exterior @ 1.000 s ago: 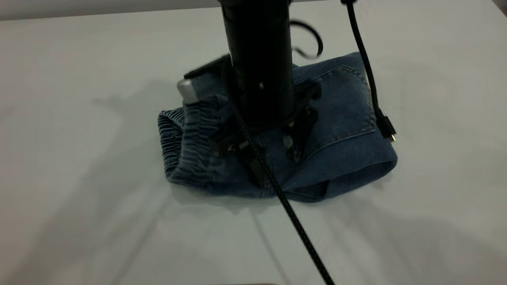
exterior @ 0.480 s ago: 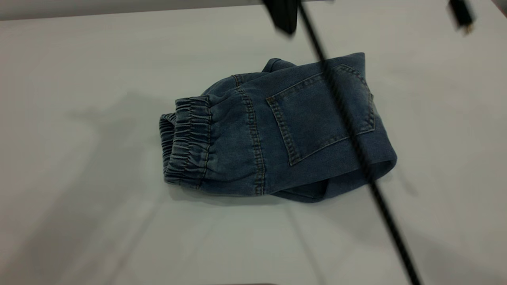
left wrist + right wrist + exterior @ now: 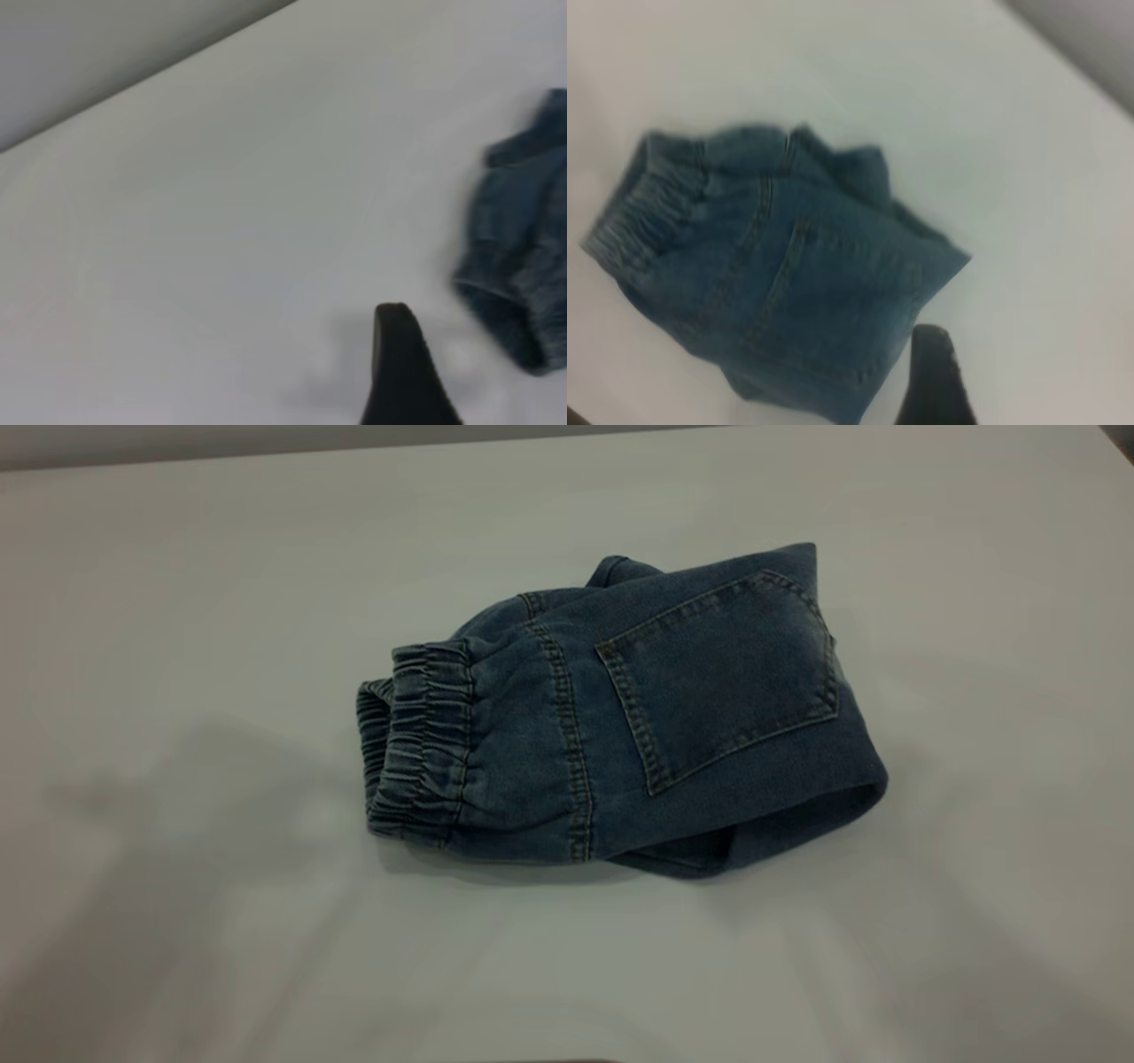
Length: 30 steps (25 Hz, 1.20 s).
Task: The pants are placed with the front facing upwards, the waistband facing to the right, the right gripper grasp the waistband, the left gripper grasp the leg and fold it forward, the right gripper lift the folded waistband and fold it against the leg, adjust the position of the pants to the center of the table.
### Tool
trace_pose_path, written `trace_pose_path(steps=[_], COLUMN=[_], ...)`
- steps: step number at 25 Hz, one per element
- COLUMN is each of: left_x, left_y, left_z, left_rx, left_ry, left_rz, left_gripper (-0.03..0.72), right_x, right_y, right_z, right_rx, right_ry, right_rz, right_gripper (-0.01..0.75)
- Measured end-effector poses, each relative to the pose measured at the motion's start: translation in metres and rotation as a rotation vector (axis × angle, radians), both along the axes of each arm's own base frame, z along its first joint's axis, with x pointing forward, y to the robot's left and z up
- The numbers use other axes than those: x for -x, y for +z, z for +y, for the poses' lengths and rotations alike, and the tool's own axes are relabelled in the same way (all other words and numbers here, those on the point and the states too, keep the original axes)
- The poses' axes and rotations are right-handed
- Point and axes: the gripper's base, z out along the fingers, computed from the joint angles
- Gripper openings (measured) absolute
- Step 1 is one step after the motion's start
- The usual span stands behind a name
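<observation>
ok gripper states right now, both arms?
Left gripper: cannot be told, one fingertip visible, holding nothing.
Right gripper: cannot be told, clear above the pants.

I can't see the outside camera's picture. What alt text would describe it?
Folded blue denim pants lie alone on a pale grey table, back pocket facing up and elastic waistband at the picture's left. No robot arm is in sight.

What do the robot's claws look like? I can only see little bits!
Only one fingertip of each shows. The left gripper shows a plain black finger with a rounded tip. The right gripper shows a black finger too, rounded at its end. No cables or markings are in view.
</observation>
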Motion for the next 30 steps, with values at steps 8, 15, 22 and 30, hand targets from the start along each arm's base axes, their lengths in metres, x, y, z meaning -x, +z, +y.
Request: trace_pose_path(steps=[8, 15, 22, 30], left_x=[0.029, 0.071, 0.110, 0.157], left_y=[-0.044, -0.101, -0.151, -0.182], left_z=[0.003, 0.020, 0.036, 0.056], left_rx=[0.032, -0.002, 0.022, 0.108], left_ry=[-0.048, -0.053, -0.059, -0.073], left_rz=[0.163, 0.309, 0.345, 0.231], left_gripper=[0.388, 0.388, 0.388, 0.388], right_x=[0.060, 0.105, 0.146, 0.180], right_y=[0.020, -0.032, -0.102, -0.145], right_z=[-0.062, -0.103, -0.130, -0.156], right_rx=[-0.070, -0.045, -0.099, -0.190], right_ry=[-0.003, 0.005, 0.003, 0.016], right_rz=[-0.064, 0.039, 0.187, 0.200], right_gripper=[0.449, 0.449, 0.449, 0.449])
